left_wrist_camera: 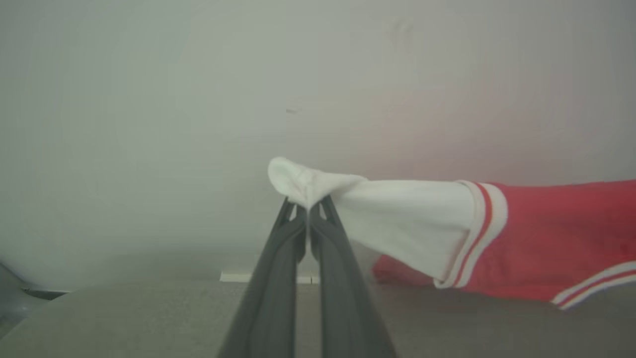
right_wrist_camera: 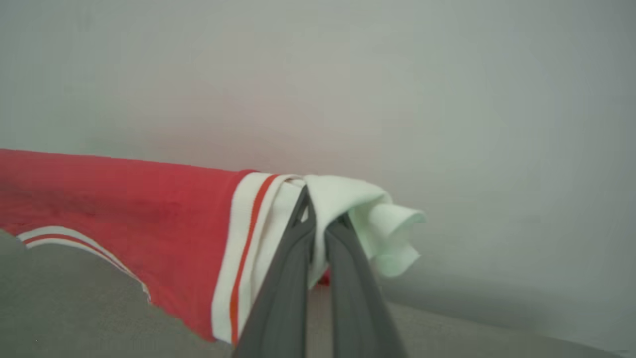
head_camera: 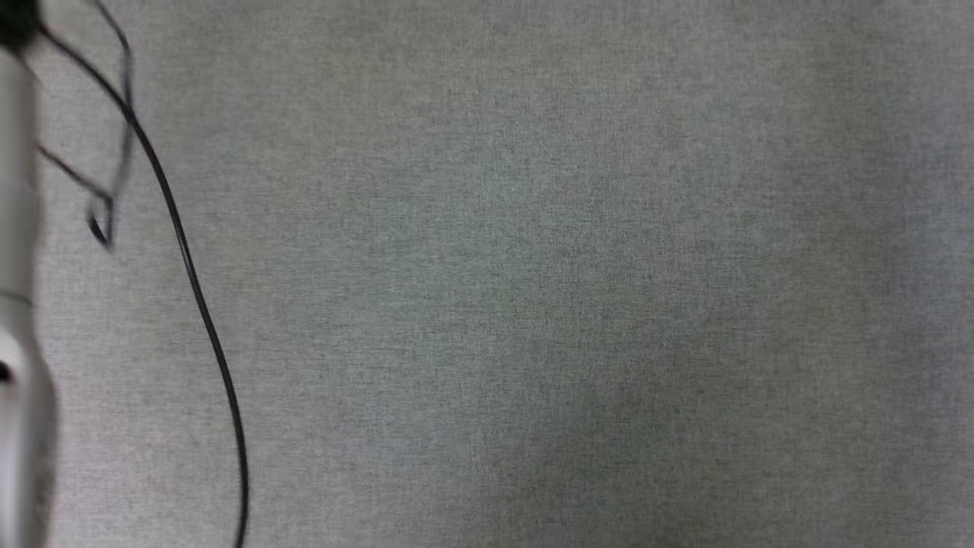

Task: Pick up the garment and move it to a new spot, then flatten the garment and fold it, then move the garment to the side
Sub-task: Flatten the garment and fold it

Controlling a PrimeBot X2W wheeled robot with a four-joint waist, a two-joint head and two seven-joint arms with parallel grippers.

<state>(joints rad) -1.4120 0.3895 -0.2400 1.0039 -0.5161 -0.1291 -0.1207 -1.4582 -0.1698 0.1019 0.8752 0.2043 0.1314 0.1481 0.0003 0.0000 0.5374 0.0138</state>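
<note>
Right now the garment [left_wrist_camera: 546, 233] is held up, stretched over the grey surface [head_camera: 533, 304]. The left gripper [left_wrist_camera: 309, 206] is clamped on one white sleeve and the right gripper [right_wrist_camera: 320, 214] on the other. A black cable [head_camera: 189, 265] trails alongside.

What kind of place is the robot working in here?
Probably an indoor test or lab workspace, not a home; I cannot be sure. It shows a wide surface covered in grey cloth, a plain pale wall behind the garment, and a loose black cable.
</note>
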